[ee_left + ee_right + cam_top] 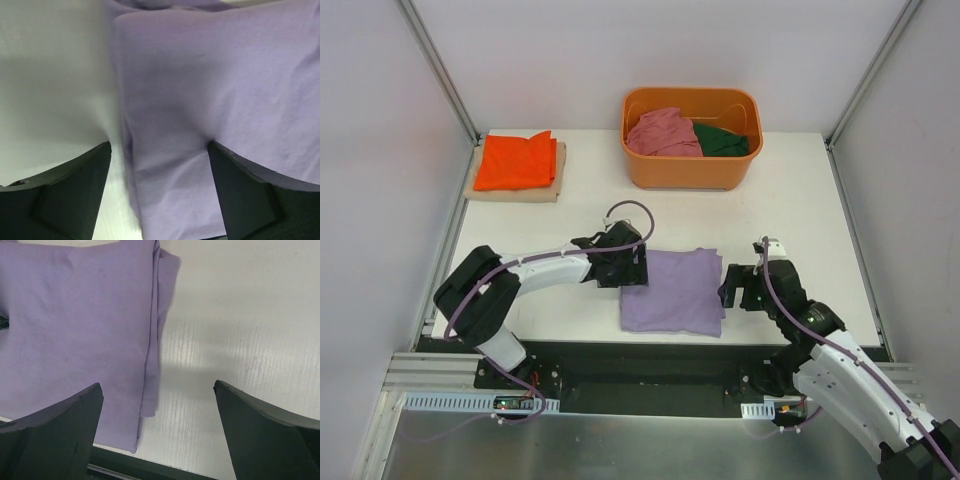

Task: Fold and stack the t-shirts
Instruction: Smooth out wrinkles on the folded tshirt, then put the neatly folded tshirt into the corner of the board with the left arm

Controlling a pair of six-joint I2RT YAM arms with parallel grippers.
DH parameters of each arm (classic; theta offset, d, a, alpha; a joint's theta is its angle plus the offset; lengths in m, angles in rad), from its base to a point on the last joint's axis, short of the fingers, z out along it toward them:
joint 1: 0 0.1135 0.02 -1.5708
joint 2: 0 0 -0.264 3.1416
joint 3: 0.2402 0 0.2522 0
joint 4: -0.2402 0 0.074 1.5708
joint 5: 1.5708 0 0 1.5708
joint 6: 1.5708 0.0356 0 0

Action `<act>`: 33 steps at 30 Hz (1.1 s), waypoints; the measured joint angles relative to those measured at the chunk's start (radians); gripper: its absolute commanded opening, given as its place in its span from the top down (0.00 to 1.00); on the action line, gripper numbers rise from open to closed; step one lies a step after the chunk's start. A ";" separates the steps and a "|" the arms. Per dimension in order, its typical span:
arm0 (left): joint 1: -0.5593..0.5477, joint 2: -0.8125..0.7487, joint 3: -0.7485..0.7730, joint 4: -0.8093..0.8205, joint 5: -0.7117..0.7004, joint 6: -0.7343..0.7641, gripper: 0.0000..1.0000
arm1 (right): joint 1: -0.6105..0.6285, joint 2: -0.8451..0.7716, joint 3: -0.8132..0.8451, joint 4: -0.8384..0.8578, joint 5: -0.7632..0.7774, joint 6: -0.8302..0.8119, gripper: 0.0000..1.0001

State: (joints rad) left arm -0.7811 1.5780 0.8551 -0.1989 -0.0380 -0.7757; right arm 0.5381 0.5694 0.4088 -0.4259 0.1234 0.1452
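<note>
Lavender t-shirt (pixel 672 292) folded flat, near-square, no clear long axis | left claw (pixel 630 270) spread wide | right claw (pixel 727 287) spread wide

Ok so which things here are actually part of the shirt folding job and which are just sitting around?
Job: lavender t-shirt, orange t-shirt, tan folded cloth under it, pink t-shirt, green t-shirt.
Just there: orange tub, holding the pink and green ones.
</note>
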 measured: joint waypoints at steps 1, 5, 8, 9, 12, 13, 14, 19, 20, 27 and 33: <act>-0.011 0.013 0.012 -0.001 -0.004 -0.002 0.28 | 0.000 0.008 0.000 0.000 0.000 -0.002 0.04; -0.065 0.086 0.085 -0.013 -0.032 -0.010 0.41 | 0.000 0.013 0.000 -0.001 0.004 -0.007 0.04; -0.093 0.151 0.157 -0.042 -0.060 -0.023 0.54 | 0.000 0.012 0.000 -0.004 0.013 -0.008 0.04; -0.101 0.171 0.180 -0.054 -0.073 -0.028 0.60 | 0.000 0.012 0.000 -0.006 0.015 -0.008 0.04; -0.114 0.219 0.236 -0.089 -0.110 -0.049 0.80 | 0.000 0.011 0.000 -0.008 0.017 -0.008 0.04; -0.117 0.236 0.256 -0.107 -0.120 -0.056 0.86 | 0.000 0.011 0.000 -0.008 0.016 -0.008 0.04; -0.122 0.248 0.272 -0.121 -0.129 -0.064 0.92 | 0.000 0.011 0.000 -0.008 0.016 -0.008 0.04; -0.145 0.288 0.348 -0.203 -0.218 -0.066 1.00 | 0.000 0.011 0.000 -0.009 0.018 -0.008 0.04; -0.150 0.288 0.349 -0.207 -0.244 -0.057 1.00 | 0.000 0.011 0.000 -0.008 0.018 -0.008 0.04; -0.130 0.280 0.344 -0.277 -0.532 0.096 1.00 | 0.000 0.011 0.000 -0.009 0.018 -0.008 0.04; 0.002 0.279 0.340 -0.313 -0.723 0.243 1.00 | 0.000 0.009 0.000 -0.009 0.014 -0.008 0.04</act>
State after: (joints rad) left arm -0.7788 1.8568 1.1946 -0.5117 -0.7605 -0.5331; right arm 0.5381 0.5785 0.4088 -0.4347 0.1379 0.1371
